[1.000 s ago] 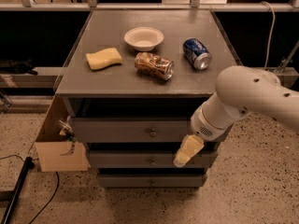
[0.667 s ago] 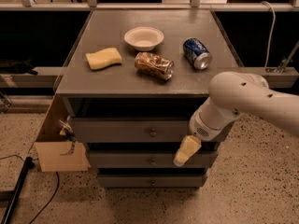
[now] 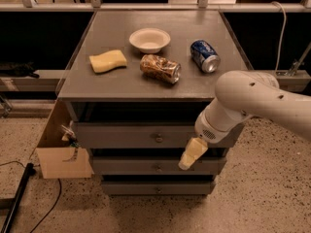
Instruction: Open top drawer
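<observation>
The top drawer (image 3: 121, 135) is the grey front panel just under the cabinet top, with a small round brass knob (image 3: 159, 138) at its centre. It looks pushed in, with a dark gap above it. My gripper (image 3: 191, 155) hangs from the white arm (image 3: 248, 98) in front of the drawers. It is right of the knob and slightly below it, over the gap between the top drawer and the middle drawer (image 3: 131, 166). It holds nothing that I can see.
On the cabinet top (image 3: 116, 89) lie a yellow sponge (image 3: 107, 61), a white bowl (image 3: 149, 39), a crumpled brown metal can (image 3: 160, 68) and a blue soda can (image 3: 204, 56). A cardboard box (image 3: 60, 161) stands at the cabinet's left side. A black cable (image 3: 14, 203) lies on the floor.
The arm has shifted a little to the left and the gripper has edged slightly up towards the top drawer. The drawers have not moved.
</observation>
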{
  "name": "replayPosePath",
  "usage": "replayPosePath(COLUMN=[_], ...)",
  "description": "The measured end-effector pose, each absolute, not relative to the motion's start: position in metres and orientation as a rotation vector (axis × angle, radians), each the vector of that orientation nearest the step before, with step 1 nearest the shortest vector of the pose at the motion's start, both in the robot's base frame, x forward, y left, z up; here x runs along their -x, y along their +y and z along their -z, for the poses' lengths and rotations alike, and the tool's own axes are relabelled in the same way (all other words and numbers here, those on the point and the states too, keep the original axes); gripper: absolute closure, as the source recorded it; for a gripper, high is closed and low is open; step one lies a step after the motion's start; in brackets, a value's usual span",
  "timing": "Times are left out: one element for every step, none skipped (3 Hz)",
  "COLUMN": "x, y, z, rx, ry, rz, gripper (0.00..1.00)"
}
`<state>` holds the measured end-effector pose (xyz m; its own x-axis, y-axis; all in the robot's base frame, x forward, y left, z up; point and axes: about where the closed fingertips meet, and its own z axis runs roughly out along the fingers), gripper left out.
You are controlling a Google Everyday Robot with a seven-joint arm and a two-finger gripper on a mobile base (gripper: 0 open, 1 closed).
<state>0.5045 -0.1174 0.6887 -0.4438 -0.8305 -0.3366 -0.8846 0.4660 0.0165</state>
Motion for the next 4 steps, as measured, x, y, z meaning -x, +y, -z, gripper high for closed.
replayPosePath(x=[-0.516,-0.513,-0.501,-0.501], y=[-0.104,-0.104,-0.106,-0.106], z=[-0.712,-0.709,-0.696,-0.696], rx=[1.500,1.481,1.404,1.399], ry=[2.377,2.387,2.426,2.427], rz=[-0.204,-0.215,-0.257,-0.257], gripper=[0.00,0.00,0.00,0.00])
